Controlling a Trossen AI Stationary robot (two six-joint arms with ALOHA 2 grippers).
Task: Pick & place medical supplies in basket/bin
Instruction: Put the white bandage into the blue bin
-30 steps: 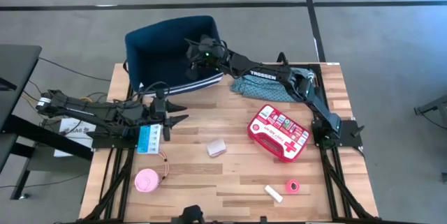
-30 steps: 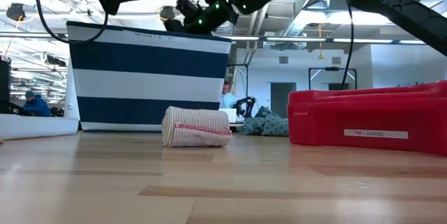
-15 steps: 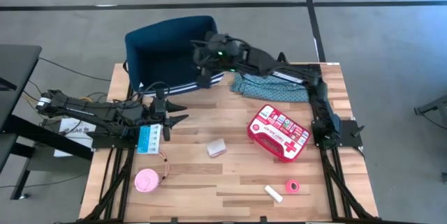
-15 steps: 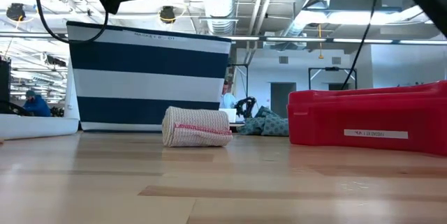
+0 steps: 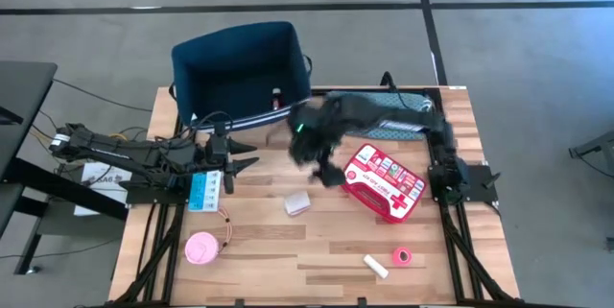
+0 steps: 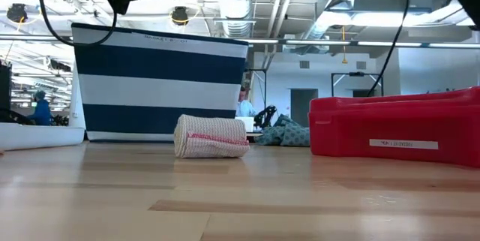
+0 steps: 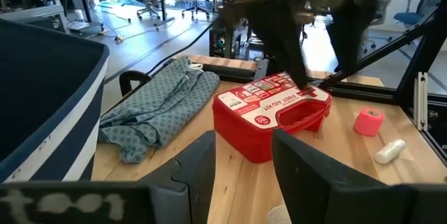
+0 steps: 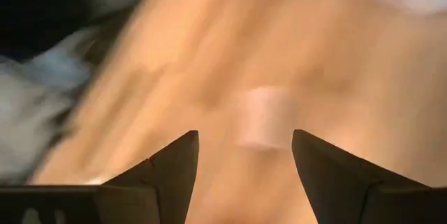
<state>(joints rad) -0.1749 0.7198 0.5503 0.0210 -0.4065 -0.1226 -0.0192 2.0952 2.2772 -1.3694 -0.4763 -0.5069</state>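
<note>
Right gripper [image 5: 321,166], jaws spread and empty, hangs well above the pale packet [image 5: 297,203], which lies slightly ahead of it; the left gripper [image 5: 237,154], also spread, waits farther off.

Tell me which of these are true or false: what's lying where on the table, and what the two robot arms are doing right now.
1. The red first-aid pouch lies on the table, outside the navy bin. True.
2. The pink round tub sits inside the bin. False: it stands on the table near the front left corner.
3. The right gripper has open jaws with nothing between them. True.
4. The left gripper holds the light-blue flat box. False: its jaws are open and empty; the box lies on the table beside it.
5. The pink tape roll lies beside the white tube. True.
</note>
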